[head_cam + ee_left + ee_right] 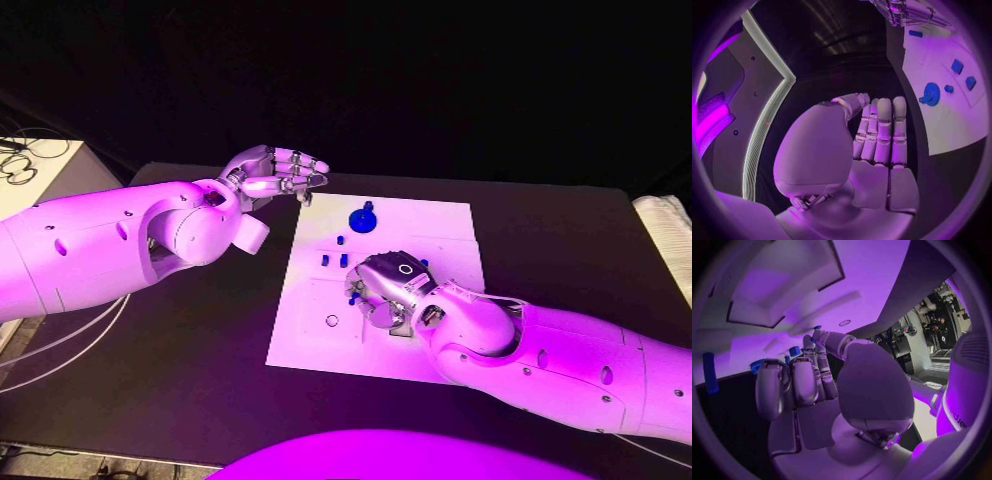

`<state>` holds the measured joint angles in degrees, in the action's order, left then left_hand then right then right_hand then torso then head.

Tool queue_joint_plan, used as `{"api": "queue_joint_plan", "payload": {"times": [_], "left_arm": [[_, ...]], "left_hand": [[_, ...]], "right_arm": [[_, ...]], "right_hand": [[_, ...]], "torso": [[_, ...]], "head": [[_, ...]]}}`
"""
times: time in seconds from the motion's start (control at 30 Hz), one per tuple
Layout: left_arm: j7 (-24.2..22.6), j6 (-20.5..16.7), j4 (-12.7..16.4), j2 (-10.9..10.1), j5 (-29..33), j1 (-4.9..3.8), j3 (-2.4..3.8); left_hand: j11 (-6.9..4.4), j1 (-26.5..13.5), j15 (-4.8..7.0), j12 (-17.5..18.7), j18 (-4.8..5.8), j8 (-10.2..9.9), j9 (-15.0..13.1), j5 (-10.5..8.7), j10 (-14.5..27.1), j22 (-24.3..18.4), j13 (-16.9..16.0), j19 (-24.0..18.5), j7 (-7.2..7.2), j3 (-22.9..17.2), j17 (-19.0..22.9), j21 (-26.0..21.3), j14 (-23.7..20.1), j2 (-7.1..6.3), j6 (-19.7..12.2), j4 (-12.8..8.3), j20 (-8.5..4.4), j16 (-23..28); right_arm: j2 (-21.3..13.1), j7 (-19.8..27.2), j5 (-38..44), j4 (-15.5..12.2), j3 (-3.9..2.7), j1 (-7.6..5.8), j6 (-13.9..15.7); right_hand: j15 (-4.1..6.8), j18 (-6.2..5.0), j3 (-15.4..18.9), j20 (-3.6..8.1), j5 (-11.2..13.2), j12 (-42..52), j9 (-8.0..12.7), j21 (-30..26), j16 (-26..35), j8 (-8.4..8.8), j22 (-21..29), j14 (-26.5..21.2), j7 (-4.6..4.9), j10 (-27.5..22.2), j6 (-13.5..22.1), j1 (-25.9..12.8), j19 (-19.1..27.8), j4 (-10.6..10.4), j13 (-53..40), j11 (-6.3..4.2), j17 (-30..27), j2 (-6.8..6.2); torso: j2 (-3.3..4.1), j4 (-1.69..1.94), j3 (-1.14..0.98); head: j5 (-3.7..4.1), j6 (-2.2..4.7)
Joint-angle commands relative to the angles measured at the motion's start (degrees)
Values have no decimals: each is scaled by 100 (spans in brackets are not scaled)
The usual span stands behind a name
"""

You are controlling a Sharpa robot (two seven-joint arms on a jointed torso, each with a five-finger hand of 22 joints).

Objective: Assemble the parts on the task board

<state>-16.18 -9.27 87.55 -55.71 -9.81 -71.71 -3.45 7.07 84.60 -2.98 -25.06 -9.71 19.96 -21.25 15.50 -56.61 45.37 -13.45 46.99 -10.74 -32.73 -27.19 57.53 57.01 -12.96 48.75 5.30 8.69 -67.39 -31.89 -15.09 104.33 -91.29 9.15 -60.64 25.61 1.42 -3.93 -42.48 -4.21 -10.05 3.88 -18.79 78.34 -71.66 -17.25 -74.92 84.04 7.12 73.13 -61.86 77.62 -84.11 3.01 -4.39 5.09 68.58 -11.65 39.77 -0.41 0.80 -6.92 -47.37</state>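
The white task board (433,225) lies in the middle of the black bench (577,240). The right robot hand (392,290) rests low over the middle of the board, its back turned up to the head camera. In the right wrist view its fingers (798,382) lie side by side and bent forward with the thumb folded near them; whether anything sits under the fingertips cannot be told.

The left robot hand (274,172) hangs above the bench just off the board's far left corner. Its fingers (882,130) are straight and pressed together, the thumb lies across beside them, and it holds nothing.

A round blue part (364,217) sits on the far half of the board (near its centre line), and small blue pieces (335,259) lie closer in, just beside the right robot hand. A small round hole (332,321) shows near the board's left edge.
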Motion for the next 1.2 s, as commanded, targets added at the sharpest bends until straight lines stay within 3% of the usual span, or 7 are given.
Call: {"api": "queue_joint_plan", "payload": {"times": [0.03,0.5,0.87,1.2], "left_arm": [[-17,80,5,5,29,-4,5],[16,94,-16,-2,24,-4,5],[55,110,-53,-4,20,-5,5],[82,109,-65,-8,16,-5,5]], "left_hand": [[-3,-25,5,-35,-82,29,7,7,50,1,2,8,-27,24,10,-3,2,41,-25,-19,-24,29],[-2,-24,4,-36,-83,30,10,8,58,0,3,8,-28,22,10,-5,2,44,-27,-22,-24,31],[1,-27,3,-33,-83,30,13,8,70,-1,5,8,-30,23,10,-6,0,43,-31,-22,-23,33],[4,-22,1,-30,-84,31,17,9,88,-2,9,8,-31,19,11,-8,-3,46,-35,-27,-22,37]], "right_arm": [[36,167,-20,-1,44,42,-447],[42,132,-53,37,54,42,-189],[22,90,-17,-10,55,44,219],[18,189,-176,-46,55,46,177]], "right_hand": [[28,83,5,24,-4,8,-9,9,-33,-13,-255,226,9,239,-9,-32,-61,6,-185,-202,-17,64],[4,82,142,-2,11,-23,-46,8,-59,19,-267,216,27,149,51,-198,-46,-6,-183,-179,-41,-7],[2,84,194,-7,13,-18,-59,18,-75,23,-282,216,23,137,57,-233,-48,-2,-186,-181,-39,-44],[0,82,281,-14,16,-17,-73,13,-86,37,-282,212,17,121,70,-310,-42,-26,-190,-180,-54,-95]], "torso": [[-1,-1,1],[0,-3,-2],[-2,4,-2],[-2,-3,2]], "head": [[4,-11],[9,-14],[12,-9],[-3,-22]]}}
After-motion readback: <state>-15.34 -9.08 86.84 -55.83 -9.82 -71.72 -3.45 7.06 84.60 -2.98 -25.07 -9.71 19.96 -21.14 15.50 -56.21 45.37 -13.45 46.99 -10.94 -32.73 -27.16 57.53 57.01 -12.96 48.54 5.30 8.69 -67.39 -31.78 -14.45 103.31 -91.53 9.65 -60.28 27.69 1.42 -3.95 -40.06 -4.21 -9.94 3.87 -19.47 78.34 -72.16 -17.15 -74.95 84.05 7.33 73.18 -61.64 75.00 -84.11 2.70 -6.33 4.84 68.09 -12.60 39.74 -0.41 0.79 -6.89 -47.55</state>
